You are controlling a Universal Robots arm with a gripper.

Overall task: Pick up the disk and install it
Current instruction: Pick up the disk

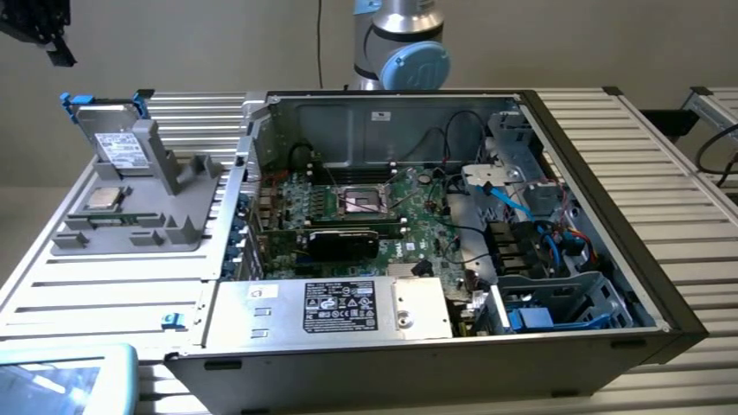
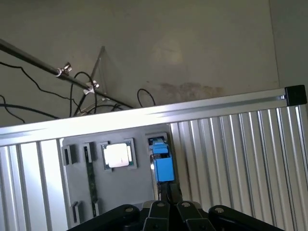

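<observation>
The disk (image 1: pixel 117 137) stands upright in a slot of the grey holder (image 1: pixel 185 226) on the exterior view's left, a silver drive with a white label in a bright blue carrier. In the wrist view the disk (image 2: pixel 162 162) shows edge-on as a blue block just beyond my fingertips. My gripper (image 2: pixel 169 195) hangs above it, shut, with nothing between the fingers. In the exterior view the black gripper (image 1: pixel 41 33) sits high at the upper left, above and apart from the disk.
A small square silver CPU chip (image 1: pixel 106 198) lies in the same holder. The open computer case (image 1: pixel 576 156) fills the middle, with a motherboard (image 1: pixel 363 207), a power-supply box (image 1: pixel 334 307) and a blue-edged drive bay (image 1: pixel 554 316). The ribbed aluminium table (image 1: pixel 104 294) lies around them.
</observation>
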